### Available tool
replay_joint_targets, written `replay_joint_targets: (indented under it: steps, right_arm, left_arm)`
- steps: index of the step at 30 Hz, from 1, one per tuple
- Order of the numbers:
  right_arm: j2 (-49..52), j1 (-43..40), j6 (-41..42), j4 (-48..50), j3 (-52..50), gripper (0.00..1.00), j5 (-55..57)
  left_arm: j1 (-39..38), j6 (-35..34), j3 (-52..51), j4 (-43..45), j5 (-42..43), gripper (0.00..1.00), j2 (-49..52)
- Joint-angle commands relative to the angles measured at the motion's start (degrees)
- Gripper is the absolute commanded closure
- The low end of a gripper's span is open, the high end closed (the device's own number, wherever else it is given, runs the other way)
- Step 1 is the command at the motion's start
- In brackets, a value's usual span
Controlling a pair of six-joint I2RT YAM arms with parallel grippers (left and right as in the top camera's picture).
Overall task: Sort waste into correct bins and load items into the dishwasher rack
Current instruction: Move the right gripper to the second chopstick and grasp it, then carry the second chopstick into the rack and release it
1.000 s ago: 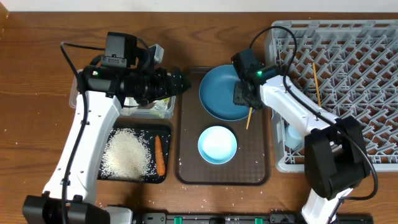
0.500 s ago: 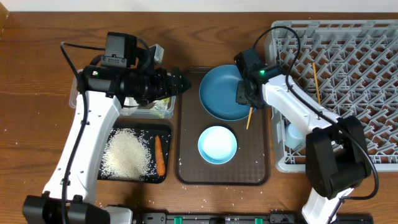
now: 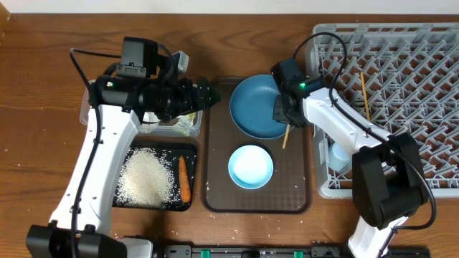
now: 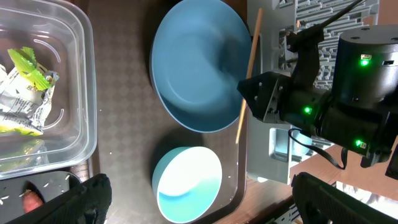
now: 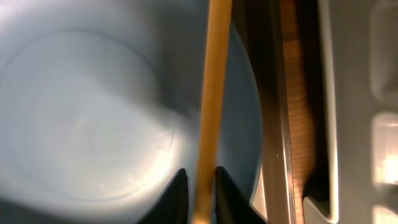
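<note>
My right gripper (image 3: pixel 284 115) is shut on a wooden chopstick (image 3: pixel 286 135) over the right edge of the dark-blue plate (image 3: pixel 254 107). The right wrist view shows the chopstick (image 5: pixel 210 93) between the fingers (image 5: pixel 199 190) above the plate (image 5: pixel 93 112). A second chopstick (image 3: pixel 365 97) lies in the grey dishwasher rack (image 3: pixel 409 64). The light-blue bowl (image 3: pixel 251 166) sits below the plate. My left gripper (image 3: pixel 209 93) is open and empty, by the clear tub (image 3: pixel 188 129). The tub (image 4: pixel 81 74) holds the green-and-white wrapper (image 4: pixel 25 87). Rice (image 3: pixel 147 177) and the carrot (image 3: pixel 183 179) lie in the black tray (image 3: pixel 192 204).
Plate and bowl rest on the brown serving tray (image 3: pixel 215 179). A light-blue cup (image 3: pixel 337 156) stands in the rack's front left corner. The pink cup and the napkin are not in view. A few rice grains are scattered on the brown tray and the wooden table.
My right gripper has barely moved with the chopstick. The left arm has not moved.
</note>
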Motion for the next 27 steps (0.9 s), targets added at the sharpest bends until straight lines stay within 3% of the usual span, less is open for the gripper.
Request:
replay_joint_targets:
  steps: [1, 8, 16, 27]
  right_arm:
    - [0.48, -0.55, 0.66, 0.52, -0.26, 0.92, 0.81]
    - [-0.13, -0.59, -4.85, 0.33, 1.95, 0.99, -0.31]
    - [-7.89, -1.77, -15.52, -1.07, 6.34, 0.99, -6.73]
    - [-20.50, -17.79, -31.04, -9.16, 6.34, 0.99, -6.73]
  left_arm:
    - [-0.11, 0.37, 0.50, -0.11, -0.68, 0.05, 0.13]
    - [-0.11, 0.37, 0.50, -0.11, -0.68, 0.05, 0.13]
    - [-0.11, 0.37, 0.50, -0.11, -0.68, 0.05, 0.13]
    - [-0.11, 0.37, 0.50, -0.11, -0.68, 0.05, 0.13]
